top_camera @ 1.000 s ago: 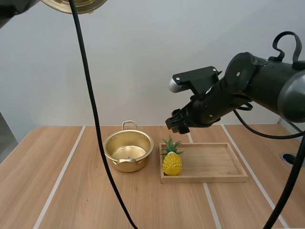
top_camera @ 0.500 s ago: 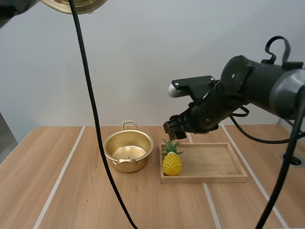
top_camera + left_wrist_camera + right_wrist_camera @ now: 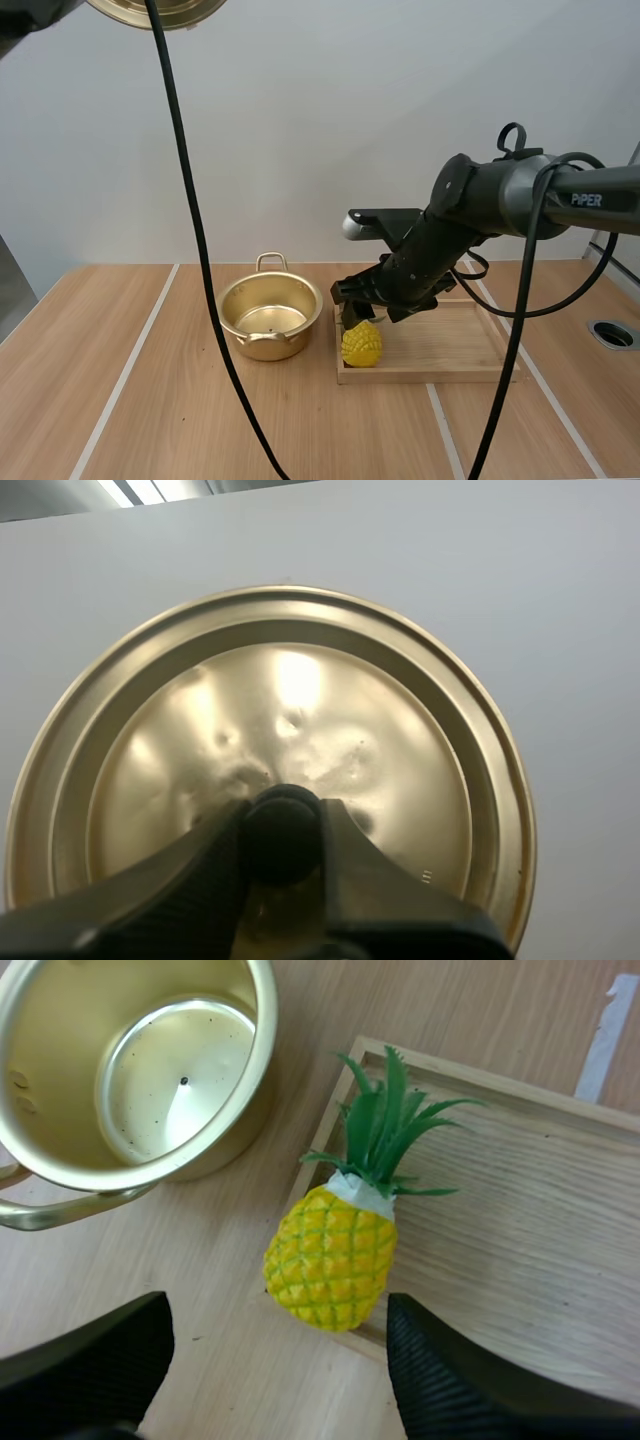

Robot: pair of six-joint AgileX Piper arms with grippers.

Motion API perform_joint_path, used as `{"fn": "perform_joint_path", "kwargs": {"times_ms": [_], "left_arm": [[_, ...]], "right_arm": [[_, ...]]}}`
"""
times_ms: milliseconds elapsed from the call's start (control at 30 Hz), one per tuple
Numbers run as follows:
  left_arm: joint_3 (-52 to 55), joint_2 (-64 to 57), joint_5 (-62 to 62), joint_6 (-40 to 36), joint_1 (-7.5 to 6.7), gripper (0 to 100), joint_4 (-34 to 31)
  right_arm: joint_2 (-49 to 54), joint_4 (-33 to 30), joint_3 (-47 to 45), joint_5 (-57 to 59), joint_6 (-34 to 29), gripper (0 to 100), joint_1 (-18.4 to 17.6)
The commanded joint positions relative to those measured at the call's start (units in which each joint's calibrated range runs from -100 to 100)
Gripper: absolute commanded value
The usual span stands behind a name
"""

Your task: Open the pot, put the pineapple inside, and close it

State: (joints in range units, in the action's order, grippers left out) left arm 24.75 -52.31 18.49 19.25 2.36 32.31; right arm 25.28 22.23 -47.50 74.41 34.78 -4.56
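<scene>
A small yellow pineapple with green leaves lies on its side at the left end of a wooden tray. My right gripper hangs open just above it, one finger to each side, touching nothing. The open golden pot sits empty to the left of the tray. Its golden lid is held high up, with my left gripper shut on the black knob.
The wooden table has bare room in front of the pot and tray. A round hole lies in the tabletop at the far right. A strip of white tape runs along the table beyond the tray.
My right arm has come down and forward, bringing its open gripper from above the tray to right over the pineapple. The lid and the pot have not moved.
</scene>
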Motion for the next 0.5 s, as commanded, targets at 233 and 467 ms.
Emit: {"fn": "perform_joint_path", "kwargs": {"times_ms": [233, 467], "left_arm": [[-0.32, -0.38, -1.05, -0.59, 0.06, 0, 0.88], [-0.32, -0.38, -1.05, -0.59, 0.06, 0, 0.88]], "right_arm": [[-4.54, 1.44, -0.17, -2.07, 1.01, 100, -0.11], [-7.18, 1.68, -0.17, -3.95, 1.01, 100, -0.11]]}}
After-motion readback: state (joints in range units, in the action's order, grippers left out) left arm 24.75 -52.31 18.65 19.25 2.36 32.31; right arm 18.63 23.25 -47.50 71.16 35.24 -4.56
